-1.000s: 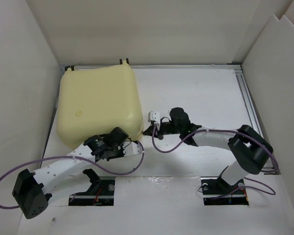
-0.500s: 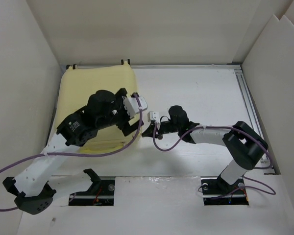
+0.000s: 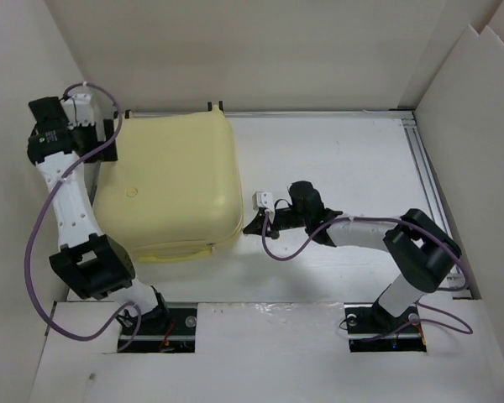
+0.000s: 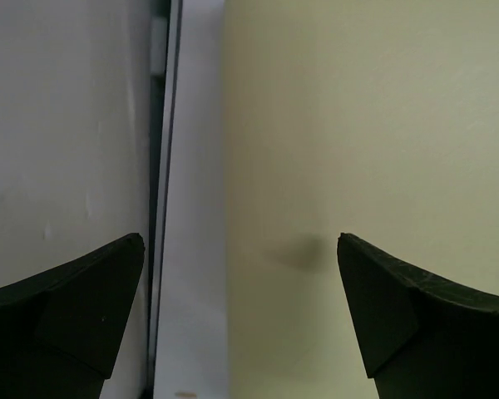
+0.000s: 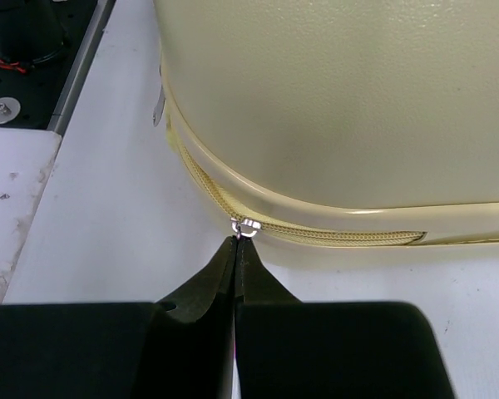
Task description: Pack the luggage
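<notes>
Right wrist view: right fingers (image 5: 204,291) pinch shut on the zipper pull (image 5: 248,226) at the near corner of the closed pale yellow luggage (image 5: 358,108), which lies just ahead on the tabletop (image 5: 108,208), zipping seemingly unfinished, while in the left wrist view the left fingers (image 4: 75,307) gape wide, empty, straddling its far-left edge.

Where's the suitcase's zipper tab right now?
Right wrist view: the zipper tab sits on the suitcase corner seam, at the tip of the shut right gripper.

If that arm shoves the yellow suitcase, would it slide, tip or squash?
Probably slides rather than tips: the suitcase lies flat and wide on the table. It looks smooth and moulded, so likely stiff and slippery to pinch.
</notes>
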Motion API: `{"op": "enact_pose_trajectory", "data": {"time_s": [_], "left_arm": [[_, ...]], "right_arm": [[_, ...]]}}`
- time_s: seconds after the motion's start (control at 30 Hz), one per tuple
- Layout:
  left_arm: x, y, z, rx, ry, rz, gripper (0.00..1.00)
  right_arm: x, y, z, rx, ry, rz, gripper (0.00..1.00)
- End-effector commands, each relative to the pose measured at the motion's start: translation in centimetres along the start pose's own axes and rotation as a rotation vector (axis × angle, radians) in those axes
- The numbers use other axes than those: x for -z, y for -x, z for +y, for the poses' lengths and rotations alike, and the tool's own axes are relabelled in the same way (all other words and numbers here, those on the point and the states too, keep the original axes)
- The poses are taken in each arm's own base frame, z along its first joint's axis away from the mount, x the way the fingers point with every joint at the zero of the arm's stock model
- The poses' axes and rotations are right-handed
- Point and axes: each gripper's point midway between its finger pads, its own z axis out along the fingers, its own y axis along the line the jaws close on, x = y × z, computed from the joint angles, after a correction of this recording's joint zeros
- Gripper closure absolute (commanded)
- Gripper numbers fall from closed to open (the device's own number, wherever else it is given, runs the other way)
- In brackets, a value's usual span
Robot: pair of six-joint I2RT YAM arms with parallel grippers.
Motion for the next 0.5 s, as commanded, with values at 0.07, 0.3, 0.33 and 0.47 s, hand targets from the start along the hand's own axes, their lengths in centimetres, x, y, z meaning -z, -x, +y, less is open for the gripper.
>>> {"op": "enact_pose_trajectory", "data": {"time_s": [0.07, 0.3, 0.33, 0.47], "left_arm": [[4.0, -5.7, 3.3, 0.170, 0.130, 0.016, 0.01], [-0.6, -15.8, 9.9, 0.332, 0.351, 0.132, 0.01], [-1.4, -16.6, 9.6, 0.337, 0.336, 0.146, 0.01], [-4.1, -18.6, 7.2, 0.288, 0.278, 0.194, 0.01]], "right_arm": [[0.5, -0.7, 1.6, -0.038, 0.011, 0.056, 1.00], [-0.1, -1.1, 3.0, -0.014, 0.025, 0.076, 1.00], [-0.2, -1.5, 3.1, -0.020, 0.028, 0.082, 1.00], [-0.6, -1.9, 3.8, -0.018, 0.051, 0.094, 1.00]]}}
